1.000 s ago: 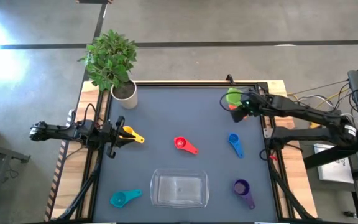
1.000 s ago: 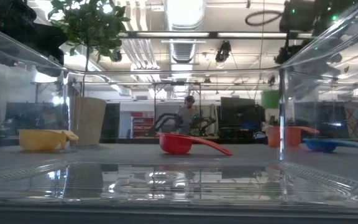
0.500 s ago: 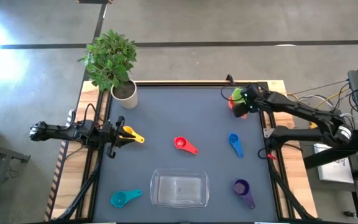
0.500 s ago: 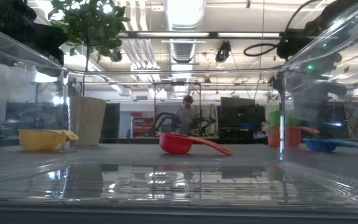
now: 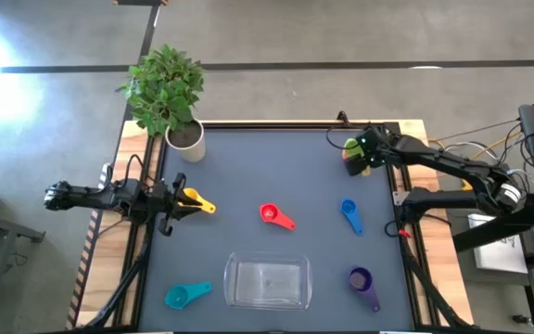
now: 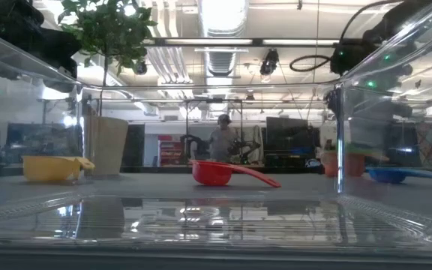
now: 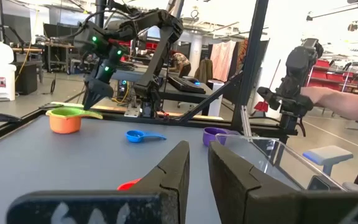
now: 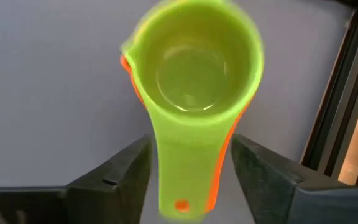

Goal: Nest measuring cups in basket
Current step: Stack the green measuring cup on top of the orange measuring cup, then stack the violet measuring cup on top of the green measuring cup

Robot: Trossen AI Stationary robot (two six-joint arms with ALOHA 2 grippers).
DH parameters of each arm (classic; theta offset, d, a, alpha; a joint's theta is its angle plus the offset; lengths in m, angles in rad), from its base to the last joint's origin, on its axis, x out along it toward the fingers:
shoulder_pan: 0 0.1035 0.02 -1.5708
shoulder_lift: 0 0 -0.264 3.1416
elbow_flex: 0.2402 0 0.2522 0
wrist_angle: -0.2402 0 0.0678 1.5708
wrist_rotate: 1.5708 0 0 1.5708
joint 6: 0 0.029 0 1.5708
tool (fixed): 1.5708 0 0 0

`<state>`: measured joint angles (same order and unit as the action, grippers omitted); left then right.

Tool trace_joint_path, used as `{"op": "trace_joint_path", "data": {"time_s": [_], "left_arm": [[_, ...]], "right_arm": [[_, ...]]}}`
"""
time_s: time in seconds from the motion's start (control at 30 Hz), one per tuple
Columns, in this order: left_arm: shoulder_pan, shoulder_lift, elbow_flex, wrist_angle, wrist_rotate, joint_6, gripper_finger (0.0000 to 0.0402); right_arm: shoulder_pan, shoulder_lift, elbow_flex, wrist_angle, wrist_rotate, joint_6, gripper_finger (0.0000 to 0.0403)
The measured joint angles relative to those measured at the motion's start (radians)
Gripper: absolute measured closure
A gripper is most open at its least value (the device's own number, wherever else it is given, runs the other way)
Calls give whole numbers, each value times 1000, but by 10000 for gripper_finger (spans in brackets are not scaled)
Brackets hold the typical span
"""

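Observation:
The green measuring cup (image 8: 194, 68) sits nested in the orange cup (image 8: 127, 65) at the table's far right, also seen in the high view (image 5: 349, 145). My right gripper (image 8: 190, 140) is above them, opening to let go of the green cup's handle. My left gripper (image 5: 172, 203) is shut and empty at the table's left edge, with the yellow cup (image 5: 193, 199) beside its tips. The red (image 5: 272, 215), blue (image 5: 349, 213), purple (image 5: 362, 282) and teal (image 5: 184, 296) cups lie on the mat. The clear basket (image 5: 234, 278) stands at the near middle. My right gripper is letting go of the green cup's flat handle (image 8: 185, 162), which is still between the two fingers (image 8: 135, 165). The fingers come from above, pointing down, and lie across the handle. The cup is upright, its bowl resting in the orange cup on the table.
A white plant pot (image 5: 185, 137) with a leafy plant stands at the far left corner. A raised frame runs along the table's right edge (image 5: 399, 186) close to my right gripper. A person shows in the room behind (image 6: 221, 139).
My right gripper has gone down with the green cup. The cup was held clear above the orange cup and now sits nested in it.

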<state>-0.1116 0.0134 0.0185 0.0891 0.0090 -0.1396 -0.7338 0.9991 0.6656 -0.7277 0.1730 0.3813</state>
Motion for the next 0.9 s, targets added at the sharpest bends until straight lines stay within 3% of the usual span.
{"op": "trace_joint_path", "data": {"time_s": [0.2, 0.37, 0.63, 0.9], "left_arm": [[0, 0, 0, 0, 0, 0, 361], [0, 0, 0, 0, 0, 0, 361], [0, 0, 0, 0, 0, 0, 361], [0, 0, 0, 0, 0, 0, 361]], "right_arm": [[4, -29, 72, -57, -28, -12, 123], [69, -117, 97, -126, -98, 18, 97], [320, -303, 76, -125, -95, 102, 103], [604, -334, 67, -91, -95, 126, 110]]}}
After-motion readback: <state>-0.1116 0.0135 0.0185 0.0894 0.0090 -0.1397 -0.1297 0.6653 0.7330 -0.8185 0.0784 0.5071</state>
